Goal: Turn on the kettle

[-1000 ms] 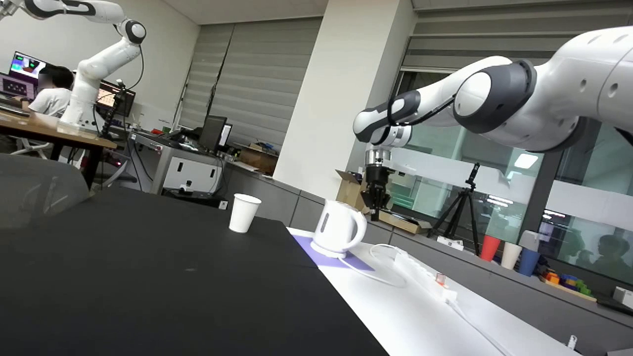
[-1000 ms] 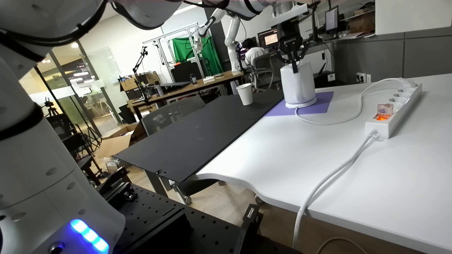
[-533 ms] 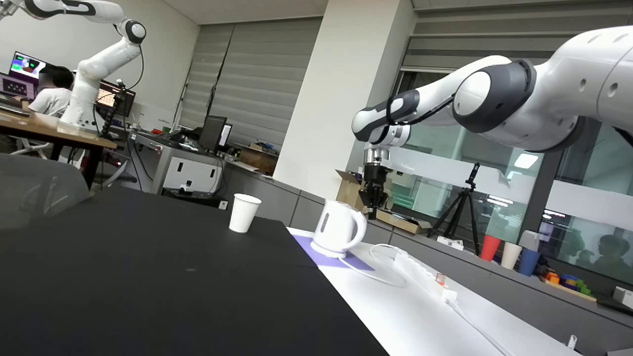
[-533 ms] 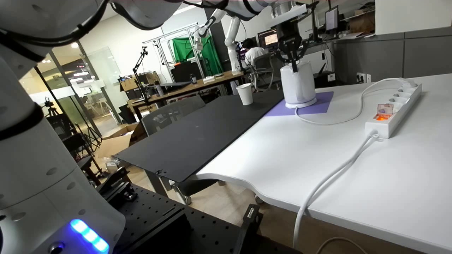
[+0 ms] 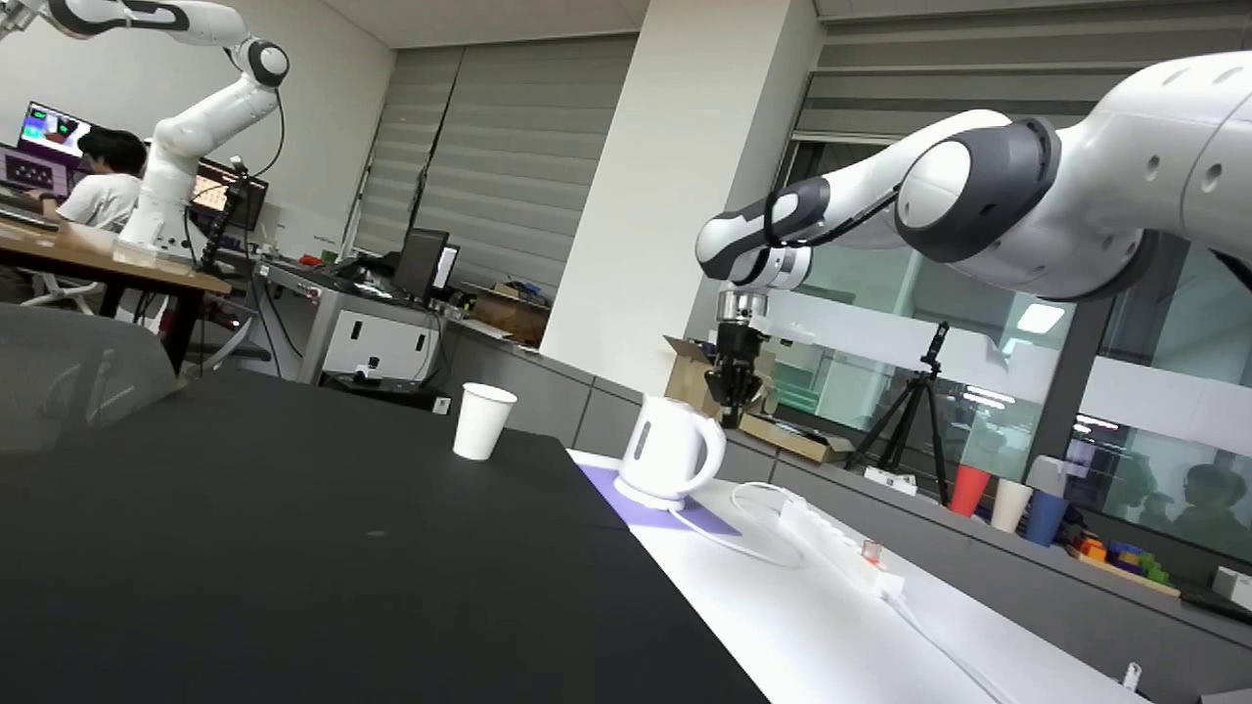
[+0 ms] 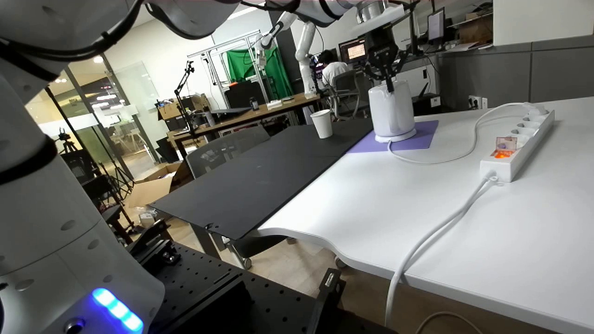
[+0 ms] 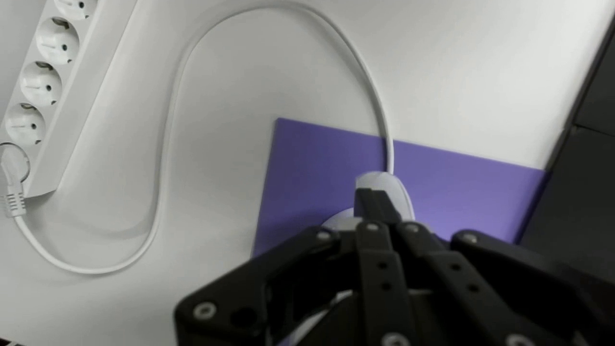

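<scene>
Two white things, in an exterior view: the kettle (image 5: 668,450), upright on a purple mat (image 5: 604,483), and a handleless cup (image 5: 483,422), upright on the black surface (image 5: 342,587), well apart from it.
Gripper (image 5: 731,422): pointing down, just beside the upper curve of the kettle's loop handle; touching or apart, I cannot tell.
White table (image 5: 704,587): under the mat, alongside the black surface.
Back row: a red cup (image 5: 968,489), a cream cup (image 5: 1010,506) and a blue cup (image 5: 1047,518) side by side, a black tripod (image 5: 910,420) near them.
Far desk (image 5: 98,256): a person (image 5: 103,200) seated near a second robot arm (image 5: 181,137).
Kettle, in an exterior view: standing on the mat, the gripper's tip overlapping its upper side from this angle; a white cord (image 6: 429,163) runs from its base to a power strip (image 6: 529,149).
Strip switch (image 6: 503,153): glowing orange beside a raised clear cover (image 6: 506,143).
Cable (image 6: 393,283): from the strip's near end down over the table edge.
Arm base (image 6: 69,241): white, with blue lights (image 6: 117,310) lit.
Fingers (image 7: 372,206), in the wrist view: closed together, tips over a white part of the kettle; most of the kettle is hidden behind the gripper.
Sockets (image 7: 57,41): four round ones showing along the strip, a white plug (image 7: 14,185) seated in the next.
Cord: looping across the white table and onto the mat, ending out of sight under the kettle's white part.
</scene>
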